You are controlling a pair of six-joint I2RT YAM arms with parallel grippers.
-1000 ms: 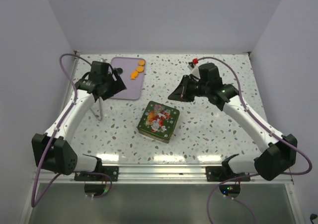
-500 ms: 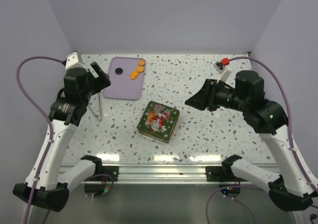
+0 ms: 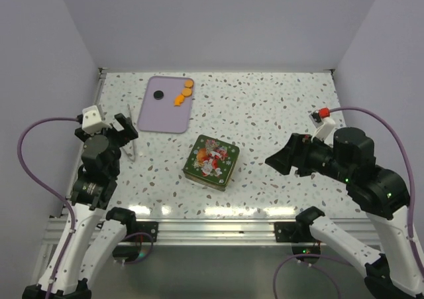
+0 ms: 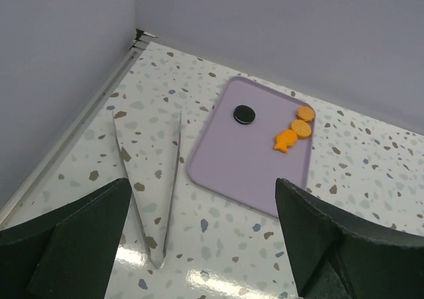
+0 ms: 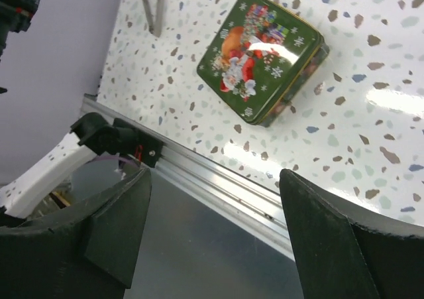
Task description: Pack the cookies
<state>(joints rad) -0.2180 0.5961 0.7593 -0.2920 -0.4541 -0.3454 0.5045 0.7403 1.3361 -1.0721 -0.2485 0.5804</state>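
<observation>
Retreat of both arms since a second ago. Left gripper [image 3: 124, 128] then over the left edge of the purple tray [image 3: 165, 117], now drawn back toward the near left, above the metal tweezers [image 3: 131, 140]. Right gripper [image 3: 277, 160] then beyond the tin [image 3: 212, 161] around mid-table, now off at the near right, well apart from it. No shift in tray, tin, tweezers or cookies [image 3: 183, 95].

Left arm reared up steeply from its base, wrist high, gripper pointing away toward the tray. Right arm raised likewise, gripper aimed leftward toward the tin. Both pairs of fingers spread wide, with nothing between them.

Cookies all on the tray, at the back left of the speckled table [image 3: 278, 113]: one black disc in the tray's far half, orange ones bunched at its far right corner. Tin shut, lid on, mid-table, apart from the tray.

Seen from the left wrist: three orange pieces in a tight row, the nearest one fish-shaped; tweezers lying as a V, joined end toward the camera, just beside the tray and not touching it. Seen from the right wrist: a Santa picture on the green lid, and the metal rail along the near edge.
</observation>
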